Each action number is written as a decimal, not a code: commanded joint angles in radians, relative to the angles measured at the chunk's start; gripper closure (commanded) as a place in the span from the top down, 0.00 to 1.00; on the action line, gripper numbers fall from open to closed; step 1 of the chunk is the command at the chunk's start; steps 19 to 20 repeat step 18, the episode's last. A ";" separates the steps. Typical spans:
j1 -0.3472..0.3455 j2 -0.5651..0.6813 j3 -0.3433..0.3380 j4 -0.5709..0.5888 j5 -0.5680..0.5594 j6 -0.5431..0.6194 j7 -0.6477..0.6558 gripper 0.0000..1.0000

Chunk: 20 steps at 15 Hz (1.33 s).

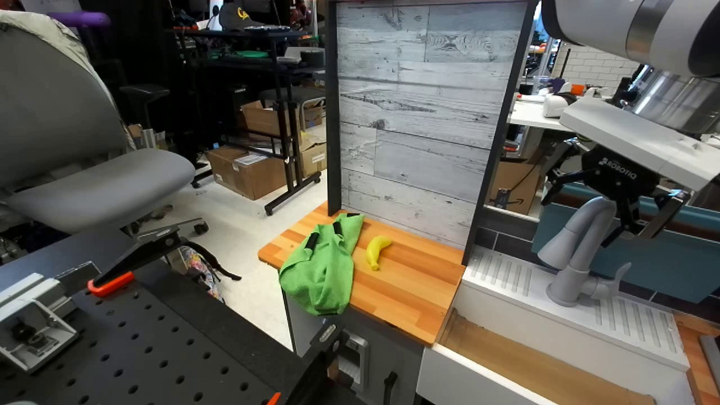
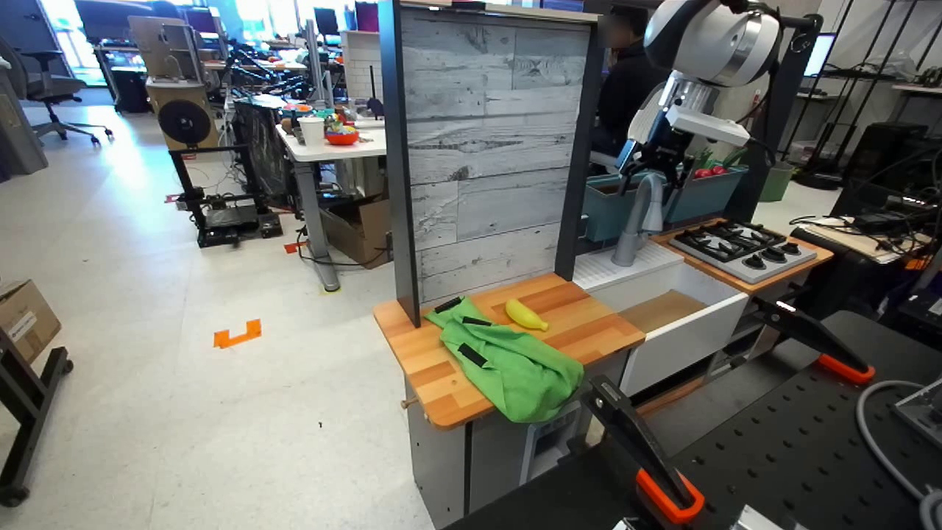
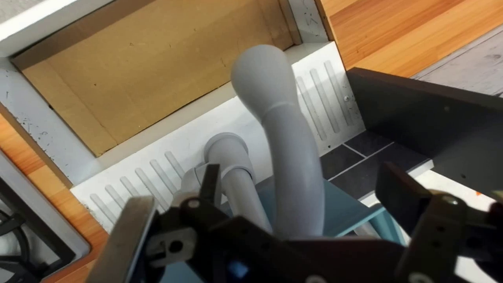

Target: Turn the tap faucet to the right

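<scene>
I've got the light grey, matte gooseneck faucet [image 3: 292, 157] square in my wrist view: a thick, smooth, round tube that arches over and widens into a flared, rounded spout end, pointing downward. Its column rises from a round base on the white, ribbed sink ledge [image 3: 192, 143], along the back of the white, box-shaped sink [image 2: 684, 353] with its flat tan bottom [image 3: 157, 78]. A small, curved grey lever [image 1: 607, 286] juts from the side of the base, its tip turned upward in an exterior view. My black, jointed, two-finger gripper [image 3: 302, 184] sits at the top of the arch, fingers [image 3: 401, 196] spread wide, and the wrist view puts the neck between them. The gripper's own body hides the crown of the bend from that camera, so I can't be sure whether it touches the faucet. A blue-grey, box-like trough [image 1: 675, 264] sits behind the spout in both exterior views. On the striped wooden counter [image 1: 413, 292], well apart from the faucet, a smooth yellow banana [image 1: 378, 251] lies just beside a bright green fabric cloth [image 1: 323, 270] with black strips, which droops over the front edge. Behind them stands a grey, wood-patterned upright panel [image 1: 416, 112] in a dark frame.
</scene>
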 commanded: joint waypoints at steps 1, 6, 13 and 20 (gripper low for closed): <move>-0.018 -0.086 0.016 -0.116 0.025 0.049 -0.029 1.00; -0.033 -0.175 0.022 -0.225 0.050 0.079 -0.056 1.00; -0.019 -0.155 0.000 -0.195 0.035 0.054 -0.032 1.00; -0.019 -0.155 0.001 -0.198 0.035 0.054 -0.032 1.00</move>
